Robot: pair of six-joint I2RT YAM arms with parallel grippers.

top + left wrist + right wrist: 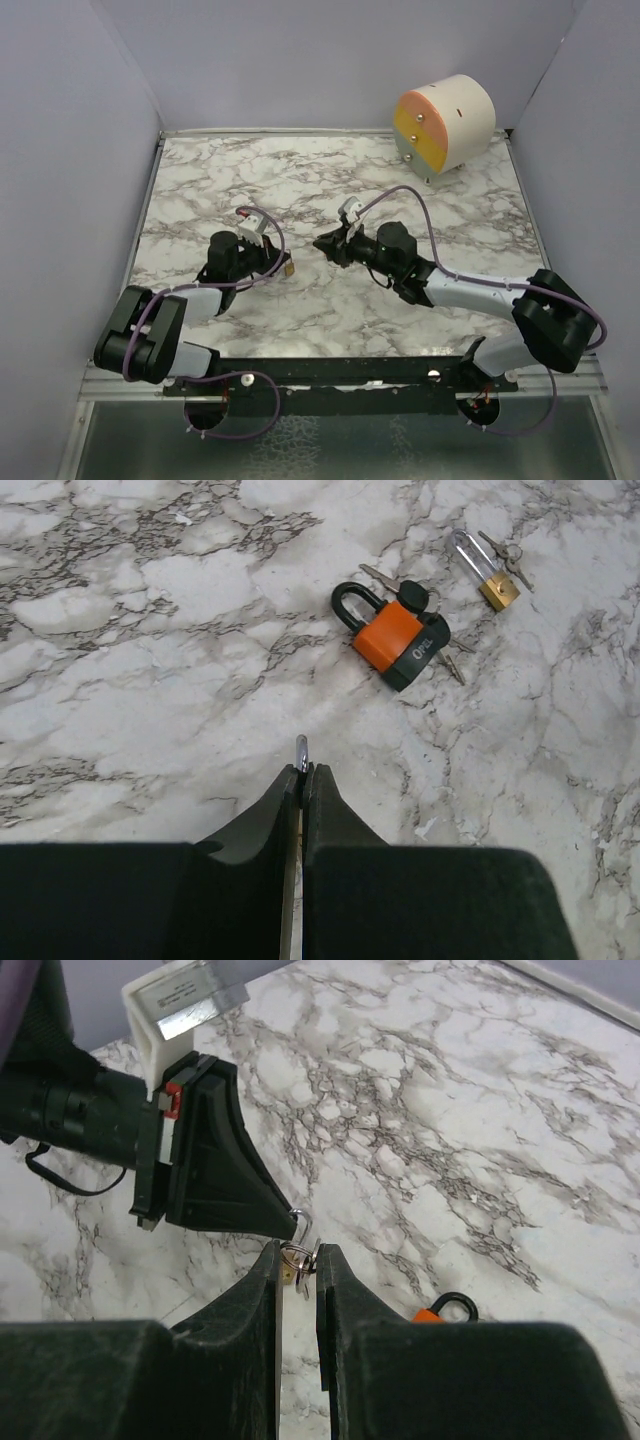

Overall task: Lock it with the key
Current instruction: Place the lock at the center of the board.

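Observation:
My left gripper (283, 266) is shut on the silver shackle (303, 1221) of a small brass padlock (287, 1273), which hangs just below its tip. In the left wrist view only the shackle's end (301, 750) shows above the closed left gripper (301, 770). My right gripper (298, 1245) faces it from the right, fingers nearly together on the key (302, 1280) and its ring (293, 1251), still a little short of the padlock and higher. In the top view the right gripper (320, 243) stands close to the padlock (288, 268). The key is not yet in the keyhole.
An orange and black padlock (395, 640) lies on the marble beneath the right arm, keys (385, 577) beside it; its shackle (455, 1303) shows in the right wrist view. Another brass padlock (490, 580) with keys lies further off. A cream cylinder with an orange-yellow face (445, 125) stands back right.

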